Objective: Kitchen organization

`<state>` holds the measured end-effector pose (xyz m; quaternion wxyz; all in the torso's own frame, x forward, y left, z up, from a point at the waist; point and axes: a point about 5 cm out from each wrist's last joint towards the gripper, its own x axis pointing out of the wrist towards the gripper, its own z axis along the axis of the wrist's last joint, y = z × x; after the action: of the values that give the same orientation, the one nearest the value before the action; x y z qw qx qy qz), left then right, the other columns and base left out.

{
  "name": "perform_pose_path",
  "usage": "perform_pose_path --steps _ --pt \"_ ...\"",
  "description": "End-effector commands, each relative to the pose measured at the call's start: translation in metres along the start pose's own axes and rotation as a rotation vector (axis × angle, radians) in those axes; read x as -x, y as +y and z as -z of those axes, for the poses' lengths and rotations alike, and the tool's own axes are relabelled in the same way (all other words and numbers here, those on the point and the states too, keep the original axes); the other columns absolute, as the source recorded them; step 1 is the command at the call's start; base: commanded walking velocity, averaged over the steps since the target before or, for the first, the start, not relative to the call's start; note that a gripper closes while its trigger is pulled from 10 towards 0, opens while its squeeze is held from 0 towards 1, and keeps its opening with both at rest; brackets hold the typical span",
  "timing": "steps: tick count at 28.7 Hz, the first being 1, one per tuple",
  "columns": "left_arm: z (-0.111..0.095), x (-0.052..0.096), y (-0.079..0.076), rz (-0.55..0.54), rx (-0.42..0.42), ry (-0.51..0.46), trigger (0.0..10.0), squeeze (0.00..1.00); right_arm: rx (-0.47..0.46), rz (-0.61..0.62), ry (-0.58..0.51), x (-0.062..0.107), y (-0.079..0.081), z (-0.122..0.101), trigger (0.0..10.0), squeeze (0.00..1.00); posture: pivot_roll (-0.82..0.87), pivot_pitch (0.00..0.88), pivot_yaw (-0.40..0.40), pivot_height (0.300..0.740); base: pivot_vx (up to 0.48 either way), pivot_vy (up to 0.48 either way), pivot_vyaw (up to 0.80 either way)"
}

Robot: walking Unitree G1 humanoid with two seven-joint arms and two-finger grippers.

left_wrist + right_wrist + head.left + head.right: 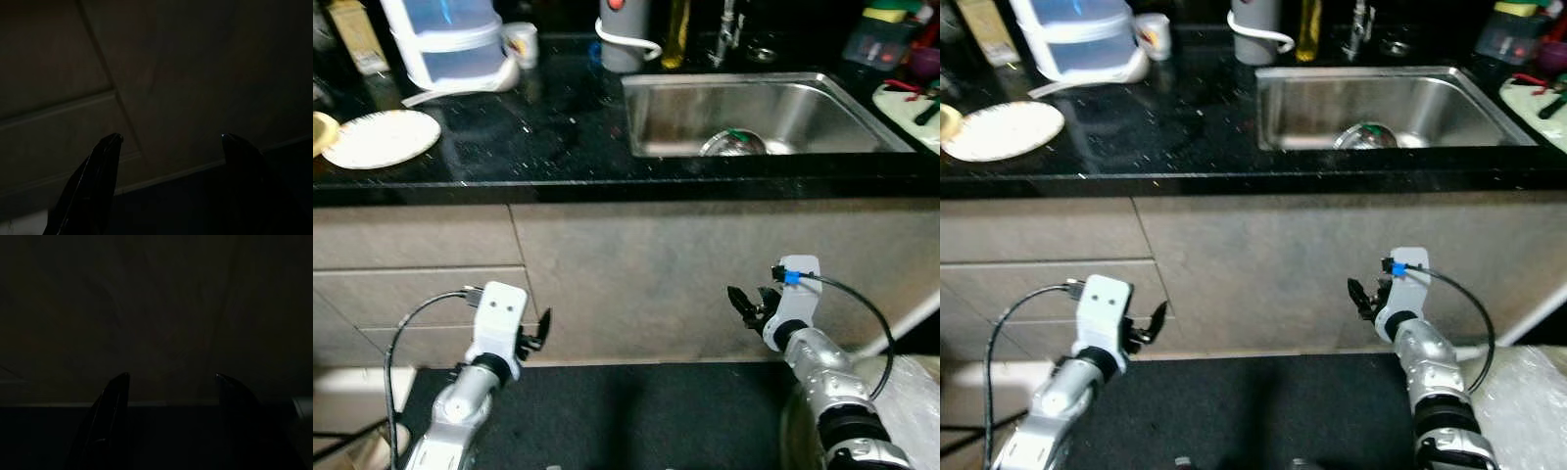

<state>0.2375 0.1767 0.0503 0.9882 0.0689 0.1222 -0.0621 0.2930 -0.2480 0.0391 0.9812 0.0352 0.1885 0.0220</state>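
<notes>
A black stone counter (538, 147) runs across the top of the head views, with a steel sink (656, 117) set in it on the right. A metal bowl (734, 144) lies in the sink. A cream plate (382, 137) rests on the counter at the left, behind it a white and blue stacked container (450, 39) and a small cup (521, 43). My left gripper (543, 328) and right gripper (744, 302) hang low in front of the grey cabinet fronts, both open and empty. In the wrist views the fingers (93, 186) (110, 421) stand spread against dark cabinet panels.
A grey jug with a white cord (625, 34) and a bottle (675, 34) stand behind the sink. A cutting board with utensils (915, 103) lies at the far right. Drawer fronts (411, 294) are on the left. A dark mat (626, 411) covers the floor, with crinkled plastic (915, 401) at the right.
</notes>
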Motion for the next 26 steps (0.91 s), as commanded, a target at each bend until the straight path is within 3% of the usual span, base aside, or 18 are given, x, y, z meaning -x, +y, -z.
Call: perform_pose_path --steps 1,4,5,8,16,26 --pt "0.013 0.005 0.008 -0.037 0.021 0.035 10.0 0.0 0.007 0.034 0.023 0.002 -0.001 0.009 10.0 0.0 0.02 0.072 -0.015 0.74 0.0 0.0 0.0" --pt "0.028 0.01 0.012 -0.07 0.097 0.065 10.0 0.0 0.013 0.065 0.077 0.008 -0.004 0.028 10.0 0.0 0.02 0.072 -0.018 0.74 0.0 0.0 0.0" --pt "0.046 0.014 0.02 -0.122 0.118 0.112 10.0 0.0 -0.003 0.107 0.13 0.016 -0.011 0.049 10.0 0.0 0.02 0.076 -0.02 0.74 0.0 0.0 0.0" --pt "0.064 0.02 0.024 -0.15 0.102 0.17 10.0 0.0 -0.035 0.142 0.16 0.023 -0.017 0.063 10.0 0.0 0.02 0.076 -0.022 0.74 0.0 0.0 0.0" --pt "0.083 0.021 0.024 -0.176 0.121 0.221 10.0 0.0 -0.065 0.209 0.203 0.03 -0.024 0.075 10.0 0.0 0.01 0.073 -0.022 0.74 0.0 0.0 0.0" --pt "0.092 0.007 0.029 -0.181 0.154 0.283 10.0 0.0 0.015 0.246 0.258 0.027 -0.025 0.077 10.0 0.0 -0.01 0.061 -0.009 0.74 0.0 0.0 0.0"
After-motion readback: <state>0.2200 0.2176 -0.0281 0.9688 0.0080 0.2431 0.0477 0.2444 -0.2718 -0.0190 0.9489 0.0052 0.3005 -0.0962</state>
